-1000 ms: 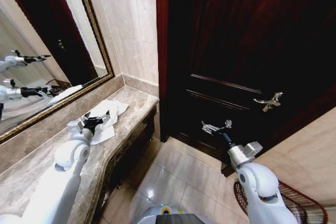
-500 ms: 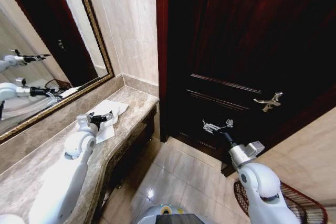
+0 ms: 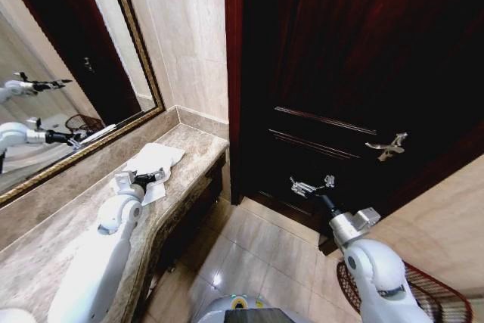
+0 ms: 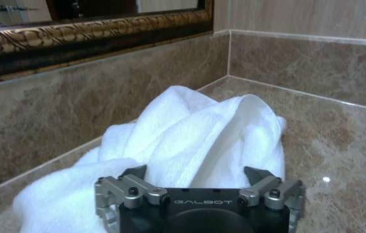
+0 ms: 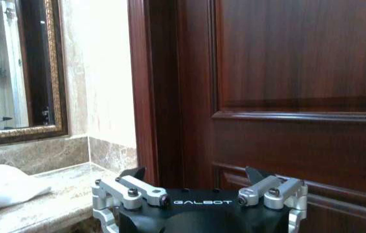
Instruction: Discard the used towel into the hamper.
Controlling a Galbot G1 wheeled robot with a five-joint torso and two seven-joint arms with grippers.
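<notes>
The one word I can read is "GALBOT", in pale capitals on the black housing of my left gripper (image 4: 196, 175), centred between the two finger mounts. The same "GALBOT" stands in the same spot on the black housing of my right gripper (image 5: 196, 174). I find no other lettering, number or sign anywhere else.
</notes>
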